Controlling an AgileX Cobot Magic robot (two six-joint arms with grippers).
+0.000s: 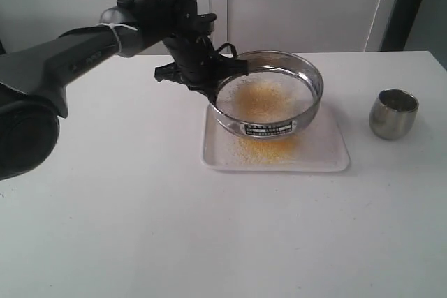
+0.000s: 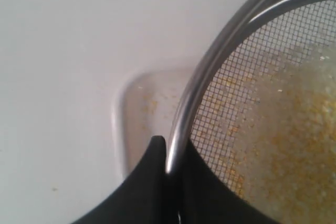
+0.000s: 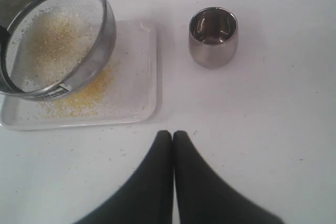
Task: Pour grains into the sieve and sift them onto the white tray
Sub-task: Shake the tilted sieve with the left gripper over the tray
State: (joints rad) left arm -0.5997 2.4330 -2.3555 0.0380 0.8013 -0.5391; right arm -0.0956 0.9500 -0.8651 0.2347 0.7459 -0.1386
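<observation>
Over the white tray (image 1: 328,155), pinching the sieve (image 1: 269,92) by its left-side rim with the left gripper (image 2: 170,156), tilted, grains (image 1: 264,99) on the mesh straight above it. With the right gripper (image 3: 172,137) pressed together, empty, well apart.

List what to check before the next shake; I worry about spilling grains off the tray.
1. Rim of sieve clamped by left gripper: ok.
2. Position over tray: ok, tilted.
3. Contact between sieve and tray: cannot tell.
4. Sifted grains inside tray: ok.
5. Upright cup apart from tray: ok.
6. Shut right gripper away from sieve: ok.
</observation>
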